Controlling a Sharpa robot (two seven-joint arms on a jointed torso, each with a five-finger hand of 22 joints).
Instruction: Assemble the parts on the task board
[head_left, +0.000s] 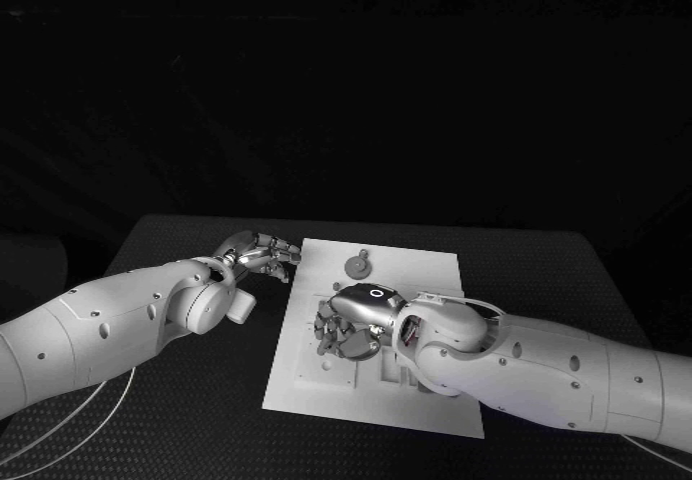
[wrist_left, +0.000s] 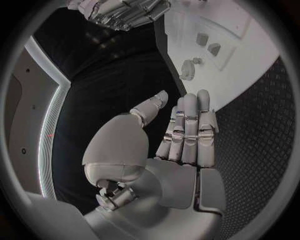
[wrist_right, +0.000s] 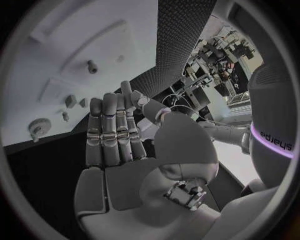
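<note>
Right hand (head_left: 351, 325) hovered with a small part between thumb and finger, the other fingers straight and side by side, over the near-left of the task board (head_left: 418, 275). Left hand (head_left: 260, 250), empty, waited at its far-left edge. A round part (head_left: 358, 265) lay just beyond the right hand, the nearer one.

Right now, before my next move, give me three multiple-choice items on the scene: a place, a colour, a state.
1. Where is the left hand? A) by the task board's far left corner B) by its near right corner C) off the table
2. What colour is the task board? A) blue B) white C) red
3. What does the right hand hold? A) nothing B) a cable C) a small part
Answers: 1 A, the head view shows it there; 2 B, it lies white on the black table; 3 C, its thumb and finger pinch it.
</note>
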